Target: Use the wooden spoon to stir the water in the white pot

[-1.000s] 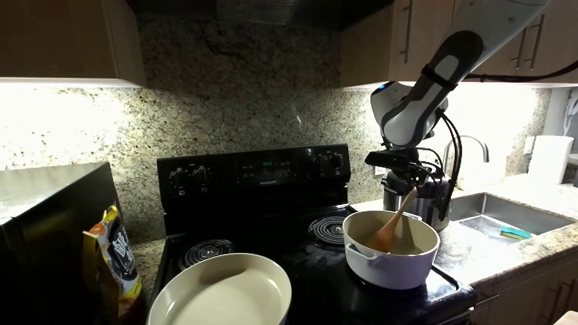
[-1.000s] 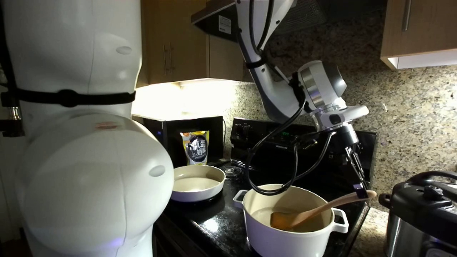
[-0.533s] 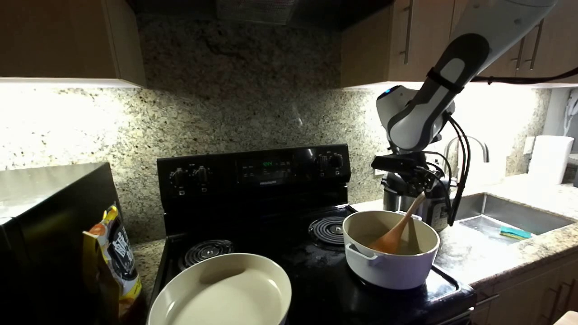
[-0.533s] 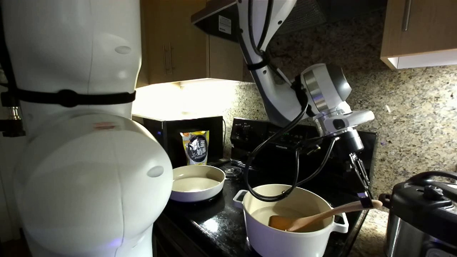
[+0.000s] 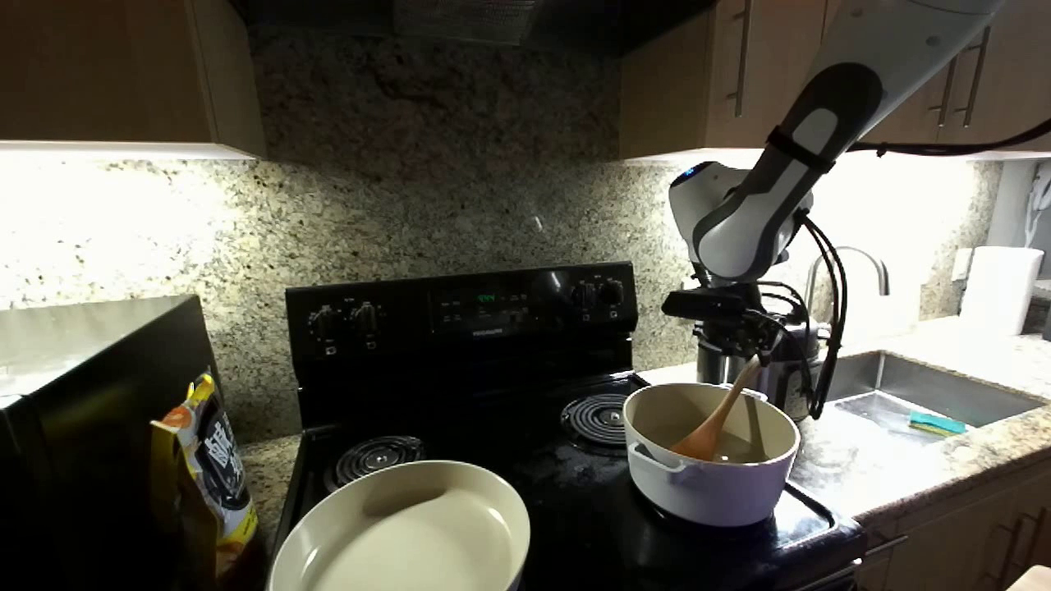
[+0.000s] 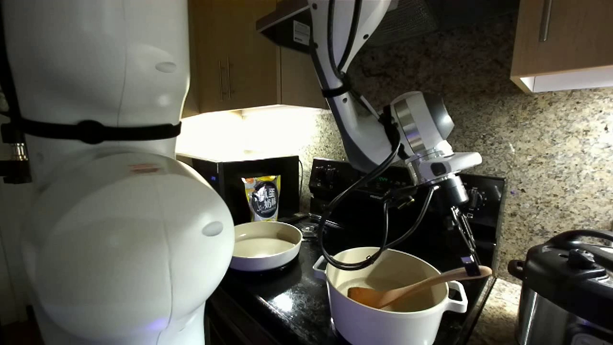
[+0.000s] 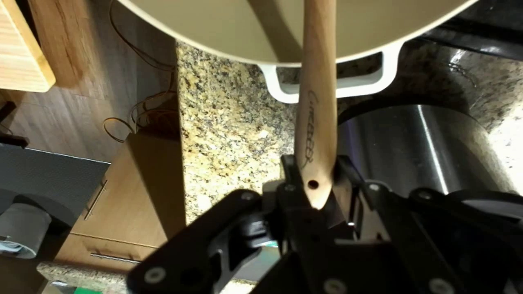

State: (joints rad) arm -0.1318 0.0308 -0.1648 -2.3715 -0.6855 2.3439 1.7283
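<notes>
The white arm (image 6: pixel 359 136) wears black straps (image 6: pixel 139 132) and cables (image 6: pixel 352 266) — its gripper (image 7: pixel 316 169) black, silver-screwed.

Stove (image 5: pixel 566 501): black; two coil burners (image 5: pixel 380 458) show in an exterior view; rear panel with knobs, green digits lit.
Pan (image 5: pixel 406 533): shallow, cream-white; on the stove in both exterior views.
Bag (image 6: pixel 263 197): upright; yellow, black and white print; beside the black appliance (image 5: pixel 98 460).
Cooker (image 6: pixel 567 282): black lid with handle, silver body; on the worktop (image 7: pixel 229 130), speckled stone.
Sink (image 5: pixel 944 398): steel.
Sponge (image 5: pixel 937 423): teal and yellow; at the sink.
Faucet (image 5: pixel 881 273): curved.
Roll (image 5: pixel 1000 291): white, upright.
Backsplash (image 5: pixel 443 213): speckled stone.
Cupboards (image 6: pixel 239 57): wood, bar handles, lit beneath.
Hood (image 6: pixel 282 33): dark, pale label; above the stove.
Board (image 7: pixel 22 57): pale wood; cut off at the edge of the wrist view.
Container (image 7: pixel 26 228): grey, round; lower left there.
</notes>
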